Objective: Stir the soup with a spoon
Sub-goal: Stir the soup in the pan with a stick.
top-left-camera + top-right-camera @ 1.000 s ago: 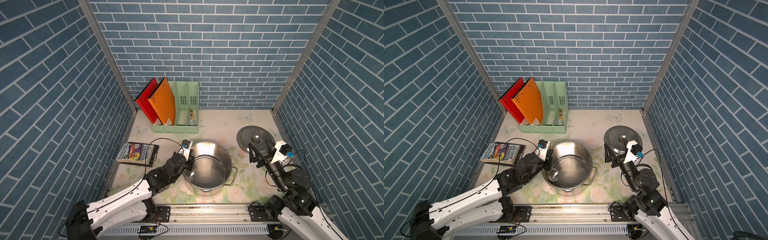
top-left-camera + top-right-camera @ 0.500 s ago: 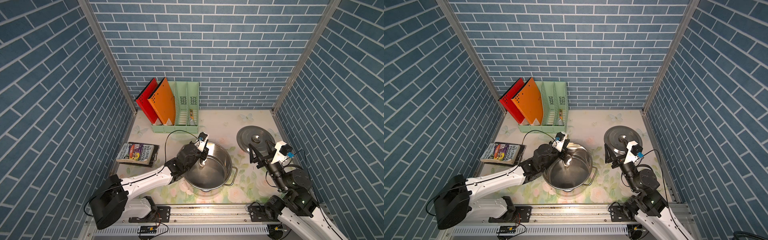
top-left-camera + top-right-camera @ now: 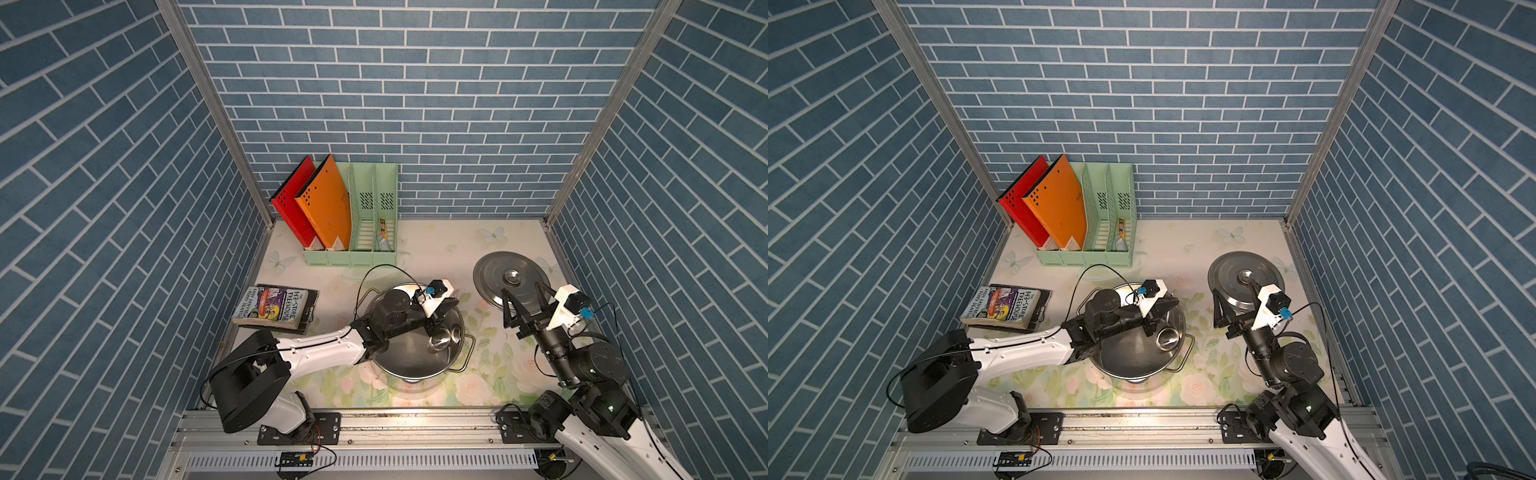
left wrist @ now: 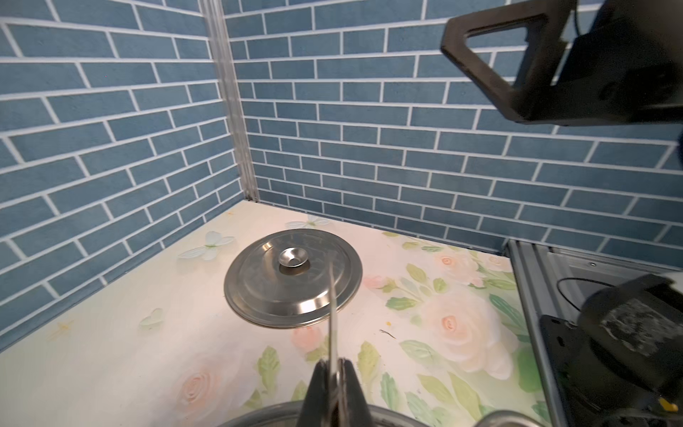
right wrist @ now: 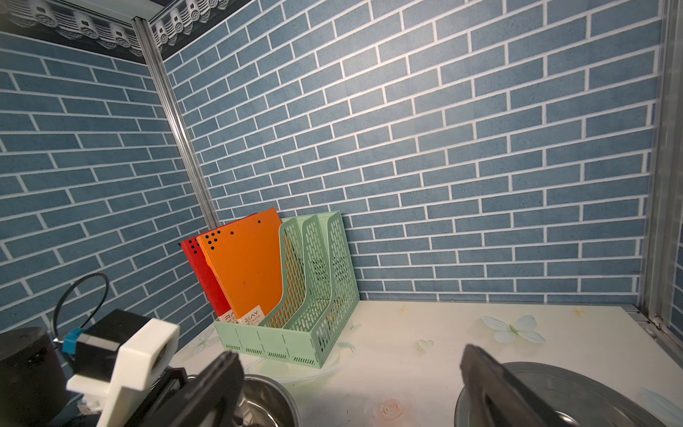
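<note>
A steel pot stands at the front middle of the table. Its inside looks like bare shiny steel and no soup shows. My left gripper hangs over the pot's far right side, shut on the thin handle of the spoon. The spoon's round bowl hangs down inside the pot near its right wall. In the left wrist view the handle stands edge-on between my left gripper's closed fingers. My right gripper is open and empty, above the near edge of the lid.
The round steel lid lies flat at the back right, close to the right wall. A green file rack with red and orange folders stands at the back. A book lies at the left.
My left arm has swung from the pot's left rim across to its far right side. The spoon's bowl went with it through the pot. The right arm has not moved.
</note>
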`<state>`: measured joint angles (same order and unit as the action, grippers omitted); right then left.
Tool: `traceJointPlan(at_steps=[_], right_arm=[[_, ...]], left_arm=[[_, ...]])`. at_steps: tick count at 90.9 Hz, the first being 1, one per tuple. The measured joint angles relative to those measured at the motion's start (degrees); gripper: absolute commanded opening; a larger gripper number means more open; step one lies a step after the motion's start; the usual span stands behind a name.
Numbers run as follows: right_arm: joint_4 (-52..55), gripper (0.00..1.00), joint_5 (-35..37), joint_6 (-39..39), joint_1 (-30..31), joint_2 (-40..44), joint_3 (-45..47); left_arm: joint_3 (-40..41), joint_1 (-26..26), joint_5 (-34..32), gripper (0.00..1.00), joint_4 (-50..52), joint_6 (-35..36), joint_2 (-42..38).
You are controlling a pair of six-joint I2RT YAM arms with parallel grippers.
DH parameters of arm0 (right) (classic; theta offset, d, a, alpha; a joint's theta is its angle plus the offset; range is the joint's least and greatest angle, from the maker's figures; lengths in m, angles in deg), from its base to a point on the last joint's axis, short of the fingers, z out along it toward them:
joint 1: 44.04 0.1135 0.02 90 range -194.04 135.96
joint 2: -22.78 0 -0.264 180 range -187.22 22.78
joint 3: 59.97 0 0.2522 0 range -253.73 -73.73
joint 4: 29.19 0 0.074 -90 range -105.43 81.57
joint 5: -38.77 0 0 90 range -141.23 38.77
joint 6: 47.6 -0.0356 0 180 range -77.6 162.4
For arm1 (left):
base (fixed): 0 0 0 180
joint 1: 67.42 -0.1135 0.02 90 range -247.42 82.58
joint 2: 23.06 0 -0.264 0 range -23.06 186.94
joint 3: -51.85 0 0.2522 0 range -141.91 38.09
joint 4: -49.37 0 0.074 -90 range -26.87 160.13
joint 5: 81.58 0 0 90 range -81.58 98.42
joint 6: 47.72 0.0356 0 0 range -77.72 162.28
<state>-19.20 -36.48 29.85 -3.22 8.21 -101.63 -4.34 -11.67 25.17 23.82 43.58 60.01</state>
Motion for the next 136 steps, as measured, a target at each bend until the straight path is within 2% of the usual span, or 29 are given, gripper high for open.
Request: traceJointPlan(at_steps=[17, 37, 53, 69, 86, 102, 119, 136], right_arm=[[-0.07, 0.96, 0.02, -0.02, 0.0, 0.0, 0.02], [-0.11, 0.96, -0.04, -0.02, 0.0, -0.02, 0.33], [-0.55, 0.96, -0.17, -0.02, 0.0, -0.24, 0.37], [-1.86, 0.96, -0.7, -0.04, 0.0, -1.6, 0.57], [-2.38, 0.96, -1.31, -0.04, 0.0, -2.84, 0.59], [-2.36, 0.96, -1.27, -0.04, 0.0, -2.67, 0.59], [-2.29, 0.96, -1.25, -0.04, 0.0, -2.4, 0.59], [-2.19, 0.96, -1.22, -0.02, 0.0, -2.34, 0.57]], left_arm=[[4.13, 2.51, 3.63, 0.0, 2.16, -1.95, -6.49], [9.53, 4.57, 1.29, 0.0, 11.72, -4.46, -17.33], [11.87, 4.66, -7.02, 0.0, 23.82, -6.54, -28.06], [12.37, 4.39, -19.19, 0.0, 33.53, -9.62, -34.71], [12.13, 1.97, -30.95, 0.0, 38.38, -13.38, -36.59], [11.23, -2.91, -39.87, 0.0, 39.89, -14.75, -36.37], [9.09, -6.05, -42.66, 0.0, 35.65, -14.16, -31.1], [5.01, -6.54, -41.53, 0.0, 27.76, -9.66, -20.83]])
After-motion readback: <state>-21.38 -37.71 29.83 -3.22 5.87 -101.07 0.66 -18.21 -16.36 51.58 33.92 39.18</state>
